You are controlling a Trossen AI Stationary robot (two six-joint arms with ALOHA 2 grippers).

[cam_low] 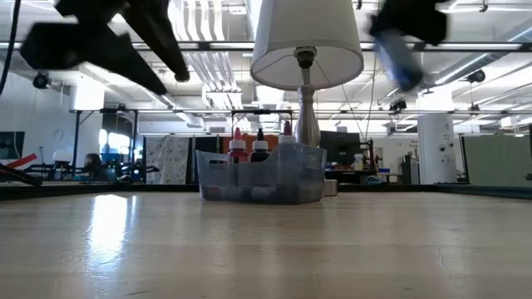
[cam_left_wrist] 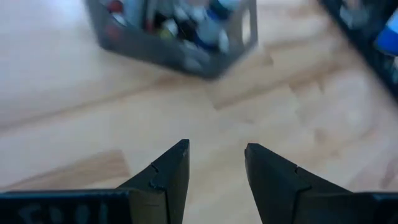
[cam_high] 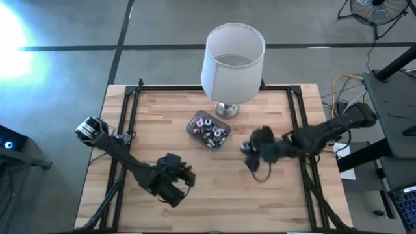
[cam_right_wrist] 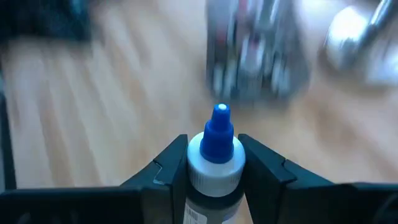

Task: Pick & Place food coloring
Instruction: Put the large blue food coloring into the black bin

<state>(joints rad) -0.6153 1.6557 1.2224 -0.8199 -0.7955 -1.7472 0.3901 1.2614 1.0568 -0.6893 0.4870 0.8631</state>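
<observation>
A small translucent tub [cam_high: 208,130] stands on the wooden table in front of the lamp [cam_high: 232,65] and holds several tiny food coloring bottles [cam_low: 249,149] with coloured caps. My right gripper [cam_high: 250,151] hovers right of the tub, shut on one bottle with a blue cap [cam_right_wrist: 216,134]. My left gripper [cam_high: 185,177] is open and empty above the table, near-left of the tub; the tub shows ahead of its fingers in the left wrist view [cam_left_wrist: 180,31]. My right gripper pinches the bottle between its two fingers, on the white collar just below the blue cap [cam_right_wrist: 214,167]. The cap sticks out forward past the fingertips. The bottle is lifted clear of the table; it shows high in the low view [cam_low: 399,58].
The lamp's chrome base [cam_high: 226,109] stands just behind the tub. Black rails [cam_high: 130,110] run along the table's left, right and far sides. Bare wood [cam_high: 221,201] lies between the two arms toward the near edge.
</observation>
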